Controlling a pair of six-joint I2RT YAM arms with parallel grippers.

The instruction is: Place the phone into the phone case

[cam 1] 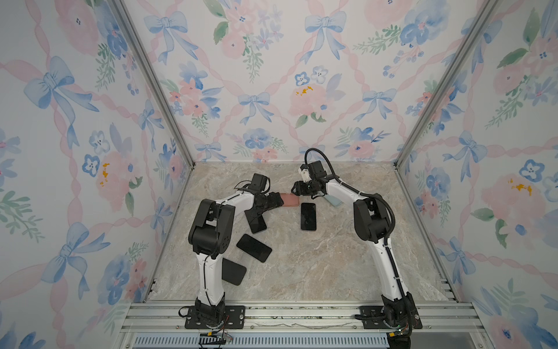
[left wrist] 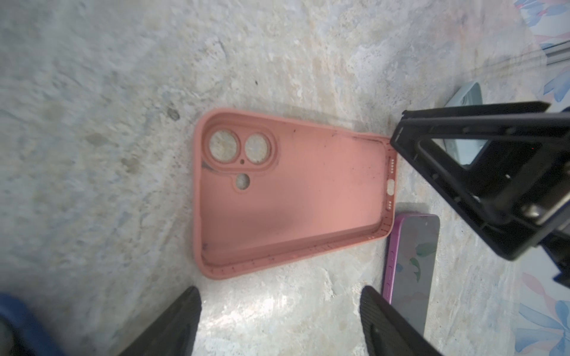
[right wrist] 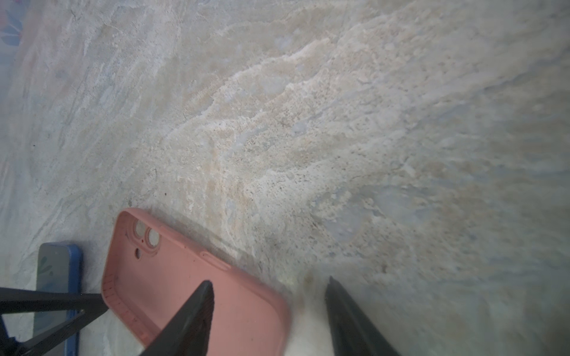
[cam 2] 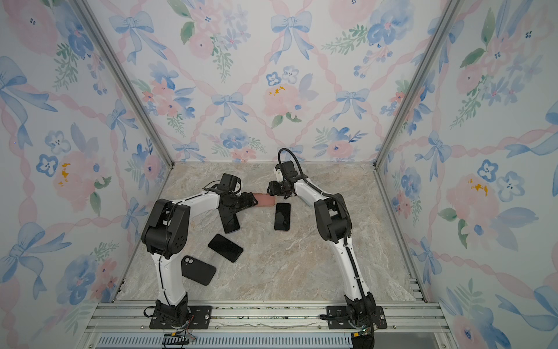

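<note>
Lying hollow-side up on the marbled tabletop (cam 1: 317,266), the pink silicone phone case (left wrist: 290,197) sits between the left gripper (left wrist: 279,291) and right gripper (right wrist: 270,280), both spread and empty; the purple-edged phone (left wrist: 410,255) lies just beside it.

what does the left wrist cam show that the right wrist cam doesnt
Only the left wrist view: a purple-edged phone lying screen up next to the port end of the pink case, and a pale green case farther off. Both wrist views: a blue-edged phone near the pink case's camera-cutout end. Both: the pink case lying open side up and empty on the marble table.
</note>
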